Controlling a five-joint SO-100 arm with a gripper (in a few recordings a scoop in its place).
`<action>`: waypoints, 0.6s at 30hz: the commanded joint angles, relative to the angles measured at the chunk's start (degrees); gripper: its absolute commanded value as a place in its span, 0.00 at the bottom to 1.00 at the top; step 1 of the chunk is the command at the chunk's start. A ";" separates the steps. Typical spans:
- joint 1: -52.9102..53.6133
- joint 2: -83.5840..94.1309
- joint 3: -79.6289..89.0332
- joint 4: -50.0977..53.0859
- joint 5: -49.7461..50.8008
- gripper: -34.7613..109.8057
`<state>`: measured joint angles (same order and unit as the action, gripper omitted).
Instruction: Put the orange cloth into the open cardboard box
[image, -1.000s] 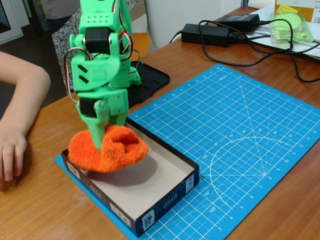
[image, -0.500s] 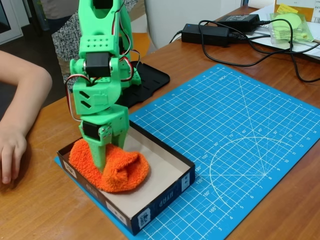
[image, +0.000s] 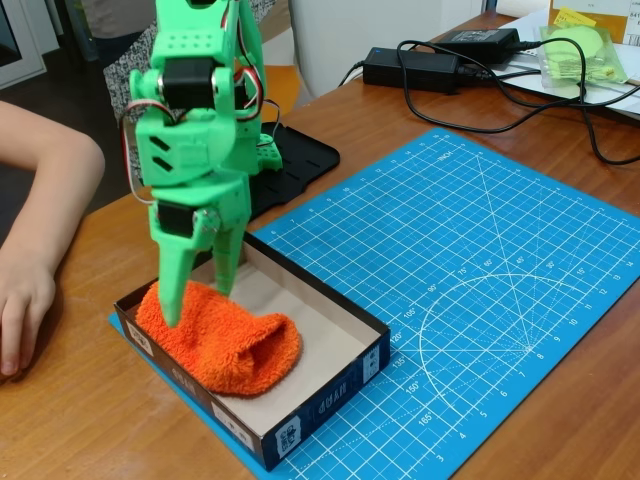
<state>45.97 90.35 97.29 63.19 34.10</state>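
in the fixed view the orange cloth (image: 222, 342) lies inside the open cardboard box (image: 330, 400), bunched into a soft heap that fills the left and near part of the tray. its near edge bulges over the box's near wall, and the far right part of the beige floor is bare. the box sits at the left near corner of the blue cutting mat (image: 470, 290), partly over the mat's edge, with its black outer sides and small white labels facing the camera.

the green end effector (image: 198, 300) points down over the left end of the box. its two fingers are spread apart with a clear gap between them and nothing gripped: the left finger tip reaches down to the cloth's upper left surface and seems to touch it, while the right finger hangs just above the cloth against the box's far wall. the green arm (image: 195, 110) rises from it toward the top of the picture, with black servos and red and white wires showing on its body.

behind the arm a black tray (image: 300, 160) rests on the brown wooden table (image: 90, 410). at the far right edge of the table lie black power adapters (image: 415, 66) with black cables (image: 540, 110) looping across the wood, and a clear bag holding something yellow-green (image: 580, 50) lies on white paper. a person's forearm and hand (image: 25, 300) rest on the table at the left, well apart from the box.
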 joint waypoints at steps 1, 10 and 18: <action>0.88 7.38 -1.76 3.69 -1.76 0.47; -23.73 42.28 19.07 0.35 -16.96 0.24; -43.95 80.68 43.33 1.67 -23.64 0.25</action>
<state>3.87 156.18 131.22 64.78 13.18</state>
